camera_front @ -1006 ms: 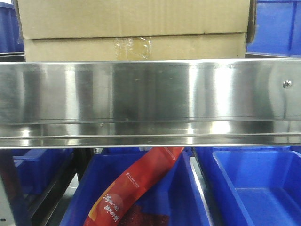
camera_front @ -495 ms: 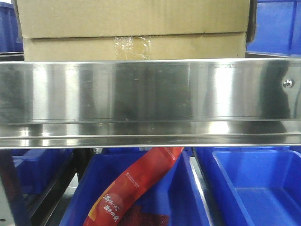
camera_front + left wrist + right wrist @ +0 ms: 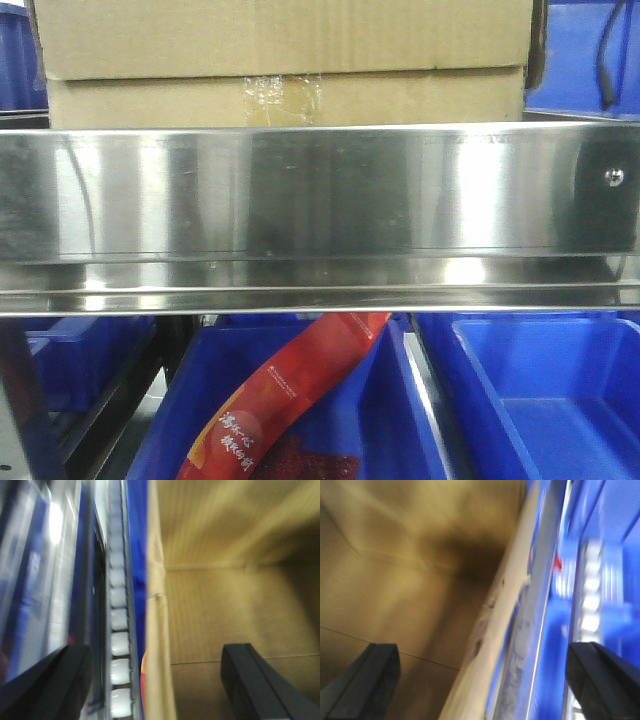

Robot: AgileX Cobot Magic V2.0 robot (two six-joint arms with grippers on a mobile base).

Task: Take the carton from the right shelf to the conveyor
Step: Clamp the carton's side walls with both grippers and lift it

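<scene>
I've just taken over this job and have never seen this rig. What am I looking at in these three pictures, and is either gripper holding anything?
This is a two-armed robot on a mobile base. The front-facing camera looks straight at the rack. The carton sits on the upper shelf, behind its shiny steel band. Below it are blue bins, and a red packet lies in one of them.

The other two pictures come from cameras on the wrists, and both are blurred. The dark shapes in their bottom corners are the gripper fingers. The left gripper and the right gripper are both open. In each view an edge of the carton's cardboard wall runs between the fingers. Nothing is clamped yet.
</scene>
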